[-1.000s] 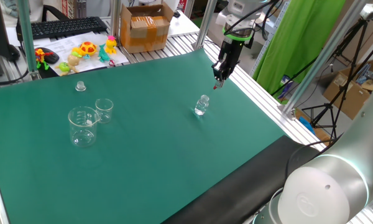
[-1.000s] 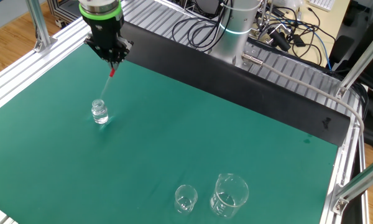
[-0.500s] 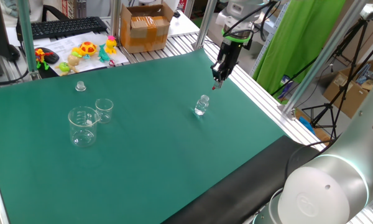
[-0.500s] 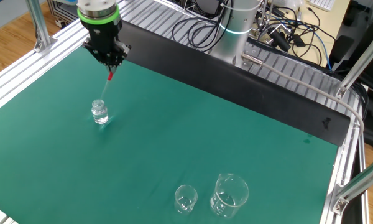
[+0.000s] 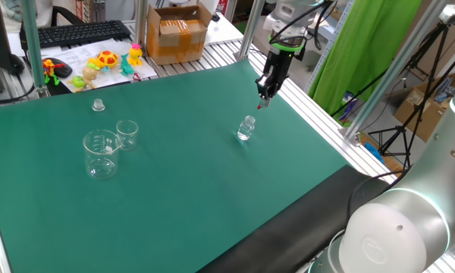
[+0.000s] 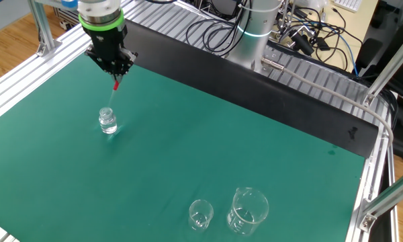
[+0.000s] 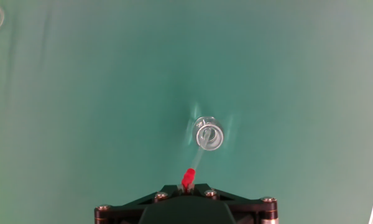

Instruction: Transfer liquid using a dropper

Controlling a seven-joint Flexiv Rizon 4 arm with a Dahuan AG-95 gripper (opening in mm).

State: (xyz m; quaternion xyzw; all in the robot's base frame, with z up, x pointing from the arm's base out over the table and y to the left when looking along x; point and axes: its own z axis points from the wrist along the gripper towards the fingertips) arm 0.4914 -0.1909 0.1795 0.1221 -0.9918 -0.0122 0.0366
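The dropper (image 6: 113, 94), a thin clear tube with a red end, hangs from the gripper (image 6: 117, 72), whose fingers pinch that red end. Its tip slants down to the mouth of the small round glass vial (image 6: 107, 121), perhaps just inside it. Smooth green mat (image 6: 208, 148) lies beneath; two clear beakers (image 6: 230, 210) stand close together. Since the earlier frame the hand has edged slightly down toward the vial.

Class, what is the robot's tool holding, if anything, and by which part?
The tool holds the dropper by its red end, clear tip hanging down.
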